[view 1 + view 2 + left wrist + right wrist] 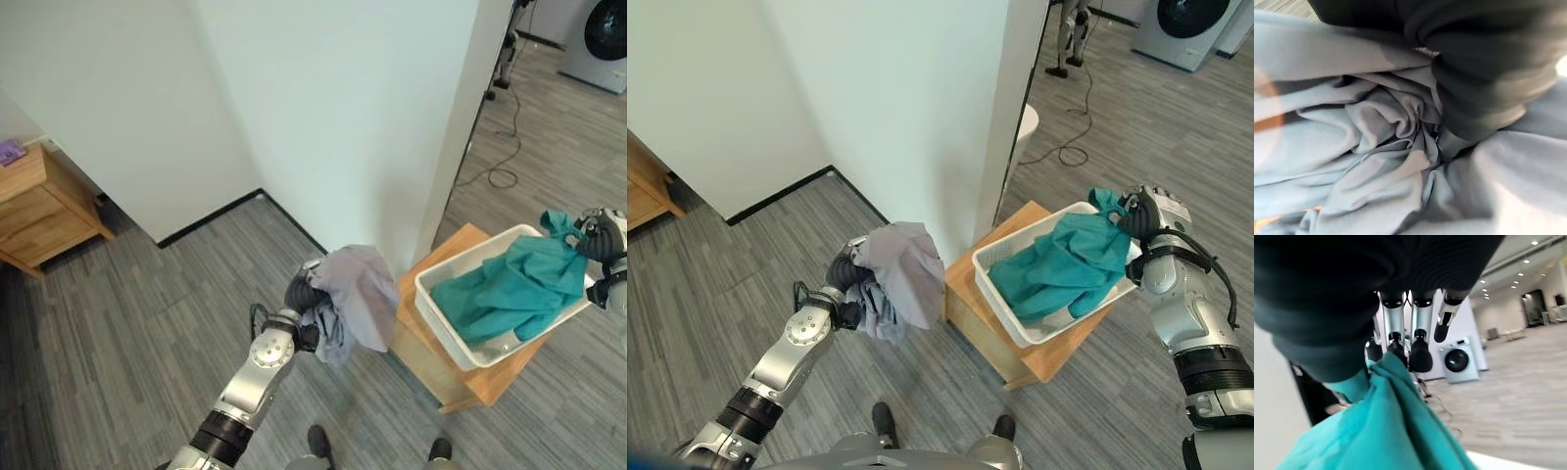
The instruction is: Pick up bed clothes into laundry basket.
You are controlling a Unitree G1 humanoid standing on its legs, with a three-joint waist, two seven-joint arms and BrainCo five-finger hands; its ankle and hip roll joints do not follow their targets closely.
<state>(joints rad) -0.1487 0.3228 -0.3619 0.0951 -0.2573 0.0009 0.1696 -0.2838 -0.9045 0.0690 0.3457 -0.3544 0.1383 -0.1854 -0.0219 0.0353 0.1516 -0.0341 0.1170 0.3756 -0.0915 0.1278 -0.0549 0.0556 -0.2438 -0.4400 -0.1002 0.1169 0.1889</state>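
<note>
My left hand (pixel 302 292) is shut on a bunched grey cloth (pixel 355 299), held in the air above the floor just left of the wooden stand. Up close, the grey cloth (pixel 1391 161) lies in folds against the hand's dark cover. A white laundry basket (pixel 438 309) sits on the stand and holds a teal cloth (pixel 509 289) that hangs from my right hand into it. My right hand (pixel 1146 217) is at the basket's right end, its fingers (pixel 1419 352) curled on the top of the teal cloth (pixel 1386 431).
The basket rests on a low wooden stand (pixel 428 362) beside a white wall corner (pixel 431 147). A wooden cabinet (pixel 34 211) stands at the far left. A washing machine (pixel 1185 29) and a floor cable (pixel 500 176) lie beyond the wall.
</note>
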